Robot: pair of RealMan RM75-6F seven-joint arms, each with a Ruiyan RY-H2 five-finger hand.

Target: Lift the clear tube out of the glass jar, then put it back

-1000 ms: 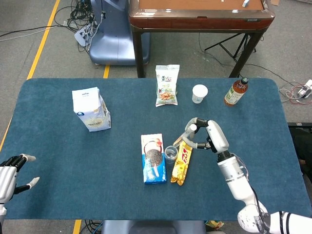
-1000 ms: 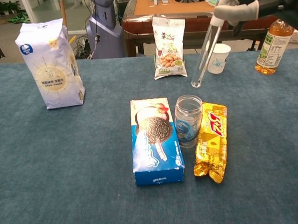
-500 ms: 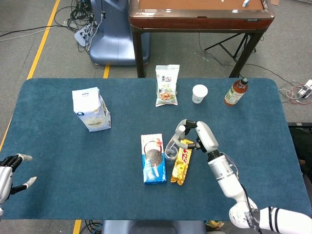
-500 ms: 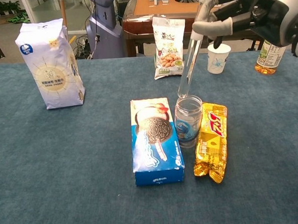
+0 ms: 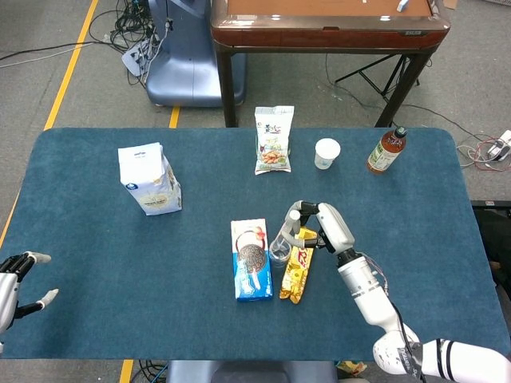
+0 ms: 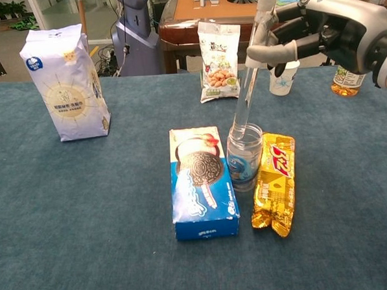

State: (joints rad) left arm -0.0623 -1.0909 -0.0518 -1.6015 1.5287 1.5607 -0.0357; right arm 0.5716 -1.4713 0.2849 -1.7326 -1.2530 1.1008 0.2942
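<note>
Return phase, by the look of it. Long clear plastic tube [image 6: 248, 90] pinched high up by right hand [image 6: 317, 28], tilted slightly, lower tip just inside mouth of small glass jar [image 6: 244, 156]. High pinch presumably for clearance above rim. Jar flanked by blue cookie box [image 6: 202, 181] and yellow snack packet [image 6: 275, 183], so little room for sideways slip. Left hand [image 5: 17, 279] idle at table edge, fingers spread, holding nothing.

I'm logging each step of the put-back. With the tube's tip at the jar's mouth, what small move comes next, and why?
Probably lower it straight down. The right hand grips the clear plastic tube near its top, and its lower end sits just inside the rim of the small glass jar, not yet at the bottom.
</note>
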